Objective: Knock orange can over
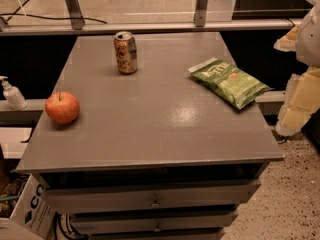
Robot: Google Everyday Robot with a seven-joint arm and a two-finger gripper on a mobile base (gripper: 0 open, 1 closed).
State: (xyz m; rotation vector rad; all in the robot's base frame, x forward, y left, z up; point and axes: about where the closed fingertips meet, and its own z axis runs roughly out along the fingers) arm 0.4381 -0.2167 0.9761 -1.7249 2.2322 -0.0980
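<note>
The orange can stands upright near the far edge of the grey cabinet top, left of centre. It has a silver top and an orange-and-tan label. My gripper hangs at the right edge of the view, beyond the cabinet's right side and well away from the can. It is pale yellow and white and holds nothing that I can see.
A red-orange apple sits near the left edge of the top. A green chip bag lies at the right, between my gripper and the can. A white pump bottle stands on a ledge to the left. Drawers are below the front edge.
</note>
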